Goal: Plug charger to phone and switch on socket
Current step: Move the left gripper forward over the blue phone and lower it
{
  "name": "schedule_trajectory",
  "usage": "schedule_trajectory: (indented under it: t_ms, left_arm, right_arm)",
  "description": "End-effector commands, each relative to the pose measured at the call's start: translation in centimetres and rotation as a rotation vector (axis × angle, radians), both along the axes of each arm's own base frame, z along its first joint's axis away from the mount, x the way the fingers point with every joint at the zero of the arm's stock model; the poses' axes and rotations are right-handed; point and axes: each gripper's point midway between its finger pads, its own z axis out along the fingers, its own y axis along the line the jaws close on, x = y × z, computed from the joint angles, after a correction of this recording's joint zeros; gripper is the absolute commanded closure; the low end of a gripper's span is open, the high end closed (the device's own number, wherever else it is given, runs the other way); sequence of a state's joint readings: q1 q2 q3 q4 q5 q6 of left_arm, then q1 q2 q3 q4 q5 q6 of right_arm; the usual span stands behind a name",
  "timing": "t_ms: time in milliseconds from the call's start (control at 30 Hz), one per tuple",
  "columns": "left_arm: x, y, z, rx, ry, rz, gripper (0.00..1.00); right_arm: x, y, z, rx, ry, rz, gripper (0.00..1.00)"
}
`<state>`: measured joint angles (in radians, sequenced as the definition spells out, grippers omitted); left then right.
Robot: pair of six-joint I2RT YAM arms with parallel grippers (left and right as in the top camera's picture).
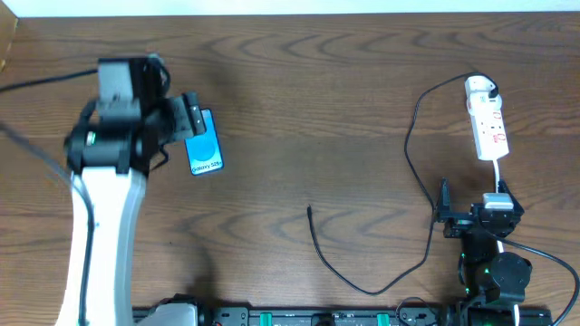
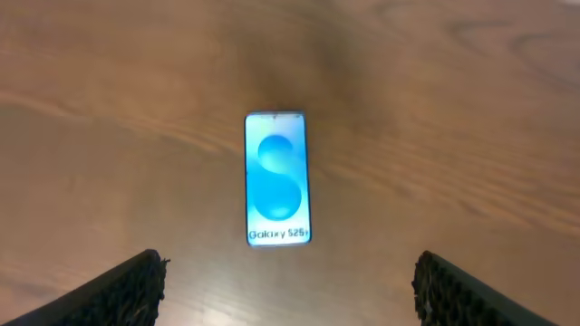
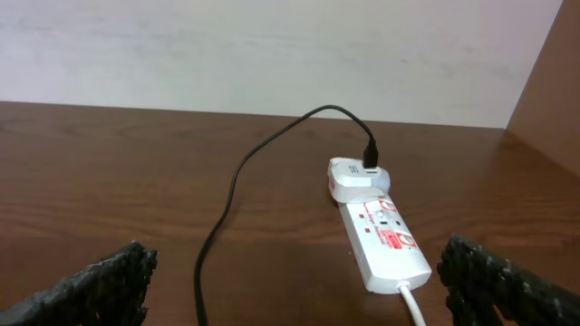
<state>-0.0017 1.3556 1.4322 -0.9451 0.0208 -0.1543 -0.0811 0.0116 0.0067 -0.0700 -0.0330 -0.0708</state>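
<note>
one phone point(image 2: 277, 179) flat, screen up, on the surface point(image 1: 299, 109) at left. left pincer point(image 2: 288, 292) hangs over it, released, fingers wide, not touching. one charger point(image 1: 407, 143): connector tip lies loose mid-surface, well apart from the phone; white plug sits in the far end of the one socket point(image 1: 487, 122), at right. right pincer point(image 3: 290, 290) faces the socket, released, empty.

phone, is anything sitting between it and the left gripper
Nothing visible does. In the left wrist view, only bare table lies between the open left gripper and the phone.
</note>
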Motion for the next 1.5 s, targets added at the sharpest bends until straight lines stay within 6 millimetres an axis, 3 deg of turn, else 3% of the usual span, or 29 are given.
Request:
schedule_trajectory:
  t_ms: [0,133,267,300,333,367,400,433,467,900,1100,1467]
  left_arm:
    - [0.7,0.2,-3.6,-0.017,0.164,0.042,0.12]
    - [0.3,0.2,-7.7,-0.014,0.327,0.043,0.12]
    - [0.7,0.2,-10.3,-0.013,0.403,0.044,0.13]
    - [0.7,0.2,-10.8,-0.011,0.421,0.044,0.28]
    - [0.7,0.2,-11.2,-0.011,0.432,0.044,0.54]
    - [1.1,0.2,-11.6,-0.012,0.432,0.045,0.71]
    - [1.2,0.2,-11.7,-0.012,0.431,0.045,0.48]
    - [1.3,0.2,-11.8,-0.014,0.430,0.048,0.16]
    - [1.4,0.2,-11.8,-0.016,0.427,0.052,0.02]
    - [2.8,0.2,-12.5,-0.021,0.408,0.064,0.02]
    - [3.9,0.2,-14.4,-0.016,0.502,0.063,0.02]
    - [5.1,1.6,-20.4,-0.043,0.598,0.151,0.02]
  right_arm:
    - [0.0,0.1,-0.1,-0.013,0.001,0.004,0.01]
    - [0.0,0.1,-0.1,-0.013,0.002,0.004,0.01]
    - [0.0,0.1,-0.1,-0.013,0.002,0.004,0.01]
    - [0.0,0.1,-0.1,-0.013,0.002,0.004,0.01]
    - [0.0,0.1,-0.1,-0.013,0.002,0.004,0.01]
    - [0.0,0.1,-0.1,-0.013,0.002,0.004,0.01]
    - [0.0,0.1,-0.1,-0.013,0.002,0.004,0.01]
    - [0.0,0.1,-0.1,-0.013,0.001,0.004,0.01]
    - [0.0,0.1,-0.1,-0.013,0.001,0.004,0.01]
    - [0.0,0.1,-0.1,-0.013,0.002,0.004,0.01]
    - [0.0,0.1,-0.1,-0.013,0.002,0.004,0.01]
    - [0.0,0.1,-0.1,-0.013,0.002,0.004,0.01]
